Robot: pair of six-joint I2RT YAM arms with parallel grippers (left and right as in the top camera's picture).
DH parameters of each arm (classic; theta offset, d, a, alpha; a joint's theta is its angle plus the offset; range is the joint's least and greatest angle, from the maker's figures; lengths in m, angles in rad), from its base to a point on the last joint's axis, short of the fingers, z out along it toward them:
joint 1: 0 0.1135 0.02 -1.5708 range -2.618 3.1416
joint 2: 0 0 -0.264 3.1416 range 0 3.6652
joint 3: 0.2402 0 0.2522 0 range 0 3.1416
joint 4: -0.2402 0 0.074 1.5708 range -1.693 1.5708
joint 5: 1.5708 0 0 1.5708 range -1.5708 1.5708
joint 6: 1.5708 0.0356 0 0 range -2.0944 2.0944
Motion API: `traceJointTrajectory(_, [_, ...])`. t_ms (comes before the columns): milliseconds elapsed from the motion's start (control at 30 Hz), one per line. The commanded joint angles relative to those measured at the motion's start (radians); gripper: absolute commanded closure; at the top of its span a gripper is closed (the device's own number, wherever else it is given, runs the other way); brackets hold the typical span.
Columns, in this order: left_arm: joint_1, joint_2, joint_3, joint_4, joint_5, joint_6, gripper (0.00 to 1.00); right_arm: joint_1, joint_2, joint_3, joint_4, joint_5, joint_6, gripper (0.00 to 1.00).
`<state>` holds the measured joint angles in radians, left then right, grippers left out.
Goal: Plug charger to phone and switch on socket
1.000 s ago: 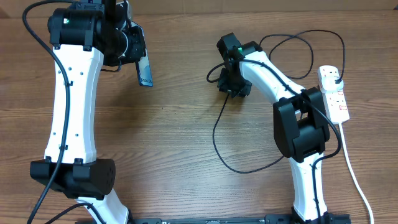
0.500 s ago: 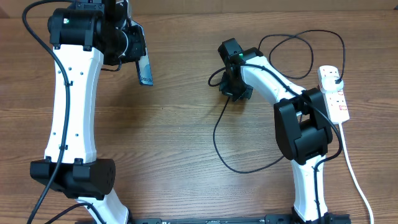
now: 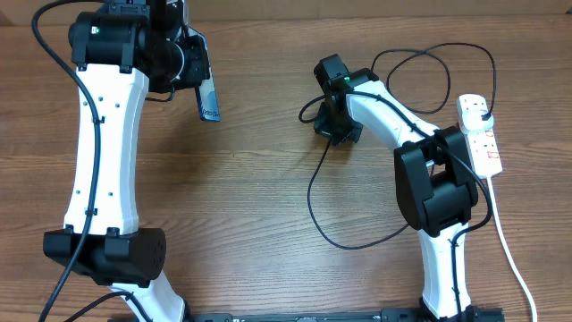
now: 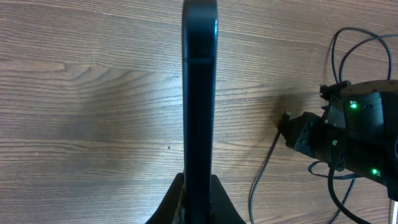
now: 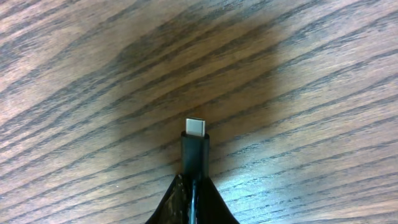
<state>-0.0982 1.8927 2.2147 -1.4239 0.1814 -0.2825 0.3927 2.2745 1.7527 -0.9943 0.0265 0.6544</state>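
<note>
Left end effector [image 4: 198,194] clamped on the phone [image 4: 199,93], right end effector [image 5: 193,198] pinching the charger [image 5: 195,148] tip: I'd line them up squarely before pushing in.

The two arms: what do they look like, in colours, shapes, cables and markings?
Both arms have smooth white links between bulky black joint housings: the left arm and the right arm. Thin black cables run along them. A small green light glows on the right wrist. The fingers are black.

Wooden table [image 3: 250,201], brown grain running left to right in the overhead and left wrist views, diagonally in the right wrist view, lit evenly from above, with soft dark shadows on its surface.
</note>
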Motion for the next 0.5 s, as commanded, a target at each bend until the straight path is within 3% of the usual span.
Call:
traceJointTrajectory(0, [-0.007, -0.002, 0.006, 0.009, -0.006, -0.01, 0.96, 0.001, 0.043, -0.046, -0.002, -0.01, 0.005, 0.93])
traceJointTrajectory(300, [-0.007, -0.002, 0.006, 0.01, 0.003, -0.01, 0.96, -0.022, 0.043, -0.016, -0.013, -0.056, -0.008, 0.96])
traceJointTrajectory(467, [-0.007, -0.002, 0.006, 0.029, 0.108, 0.018, 0.96, -0.076, 0.008, 0.063, -0.025, -0.249, -0.142, 0.96])
